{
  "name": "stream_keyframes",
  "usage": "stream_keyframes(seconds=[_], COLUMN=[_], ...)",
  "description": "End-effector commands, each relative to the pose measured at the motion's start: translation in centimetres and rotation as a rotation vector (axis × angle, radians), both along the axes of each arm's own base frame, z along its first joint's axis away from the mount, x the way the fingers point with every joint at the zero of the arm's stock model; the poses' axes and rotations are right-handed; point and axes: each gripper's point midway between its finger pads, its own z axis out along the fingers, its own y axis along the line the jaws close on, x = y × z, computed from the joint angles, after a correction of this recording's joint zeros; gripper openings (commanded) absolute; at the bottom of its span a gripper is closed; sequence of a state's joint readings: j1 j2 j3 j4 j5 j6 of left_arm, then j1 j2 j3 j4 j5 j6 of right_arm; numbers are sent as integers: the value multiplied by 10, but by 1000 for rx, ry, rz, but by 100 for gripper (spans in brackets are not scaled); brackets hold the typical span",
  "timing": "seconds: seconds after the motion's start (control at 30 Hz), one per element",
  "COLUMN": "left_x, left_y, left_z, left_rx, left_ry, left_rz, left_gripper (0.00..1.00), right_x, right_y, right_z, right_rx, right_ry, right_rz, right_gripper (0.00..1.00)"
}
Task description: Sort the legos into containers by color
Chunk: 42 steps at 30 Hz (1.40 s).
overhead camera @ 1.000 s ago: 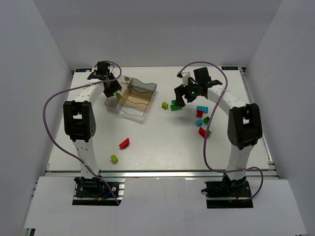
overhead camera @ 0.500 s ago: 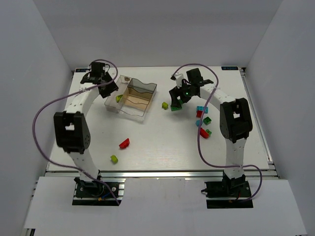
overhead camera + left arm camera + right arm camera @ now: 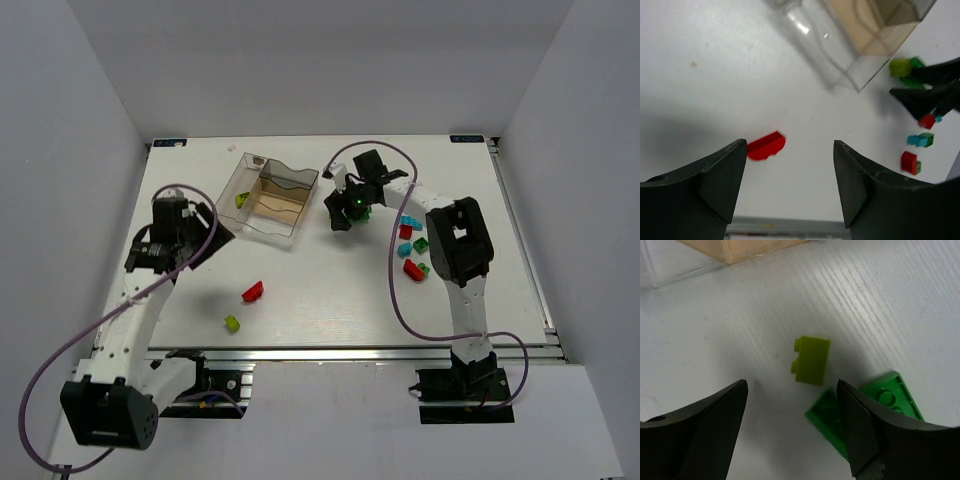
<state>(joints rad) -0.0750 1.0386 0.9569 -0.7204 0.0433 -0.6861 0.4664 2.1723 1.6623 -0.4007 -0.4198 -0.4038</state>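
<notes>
My left gripper (image 3: pixel 205 228) hangs open and empty over the table, left of the clear brownish tray (image 3: pixel 296 222), the containers. Ahead of its jaws lies a red lego (image 3: pixel 766 146), near the left fingertip. One yellow-green lego (image 3: pixel 242 200) lies in the tray's left compartment. My right gripper (image 3: pixel 791 385) is open and low over the table, just right of the tray. A yellow-green lego (image 3: pixel 812 360) lies just ahead of its fingers. A dark green lego (image 3: pixel 875 410) lies partly under the right finger. Neither gripper holds anything.
More legos lie at the right: light blue (image 3: pixel 410 221), red (image 3: pixel 405 232), dark green (image 3: pixel 420 244) and another red (image 3: pixel 411 268). A yellow-green lego (image 3: pixel 232 323) sits near the front edge. The tray corner (image 3: pixel 730 250) is close ahead of the right gripper.
My left gripper let the yellow-green lego go into the tray's left compartment, opened wider and swung back toward the near left. The right gripper slid left toward the yellow-green lego.
</notes>
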Motion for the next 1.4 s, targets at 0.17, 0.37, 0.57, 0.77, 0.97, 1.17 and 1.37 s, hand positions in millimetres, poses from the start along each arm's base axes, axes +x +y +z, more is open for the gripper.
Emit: stream_keyframes(seconds=[0.17,0.37,0.57,0.77,0.97,1.17,1.37], left_x=[-74,-99,-116,-118,-115,-115,-119], left_y=[0,1,-1,2,4,5,1], left_z=[-29,-58,-93,-112,-119,-118,-116], left_rx=[-51,-69,-89,-78,-60,-64,-102], left_ry=[129,197,295,355,412,413,393], left_rz=[42,67,94,127,156,172,186], left_gripper=[80,80,80,80,80,80,80], right_x=[43,41,29,13,14,11,2], right_y=[22,27,23,46,124,199,248], right_z=[1,-2,38,141,185,189,199], right_rx=[-1,3,38,188,337,522,685], right_ry=[-147,-169,-213,-348,-335,-405,-536], right_rz=[-25,5,39,116,174,179,199], right_gripper=[66,41,0,0,0,0,0])
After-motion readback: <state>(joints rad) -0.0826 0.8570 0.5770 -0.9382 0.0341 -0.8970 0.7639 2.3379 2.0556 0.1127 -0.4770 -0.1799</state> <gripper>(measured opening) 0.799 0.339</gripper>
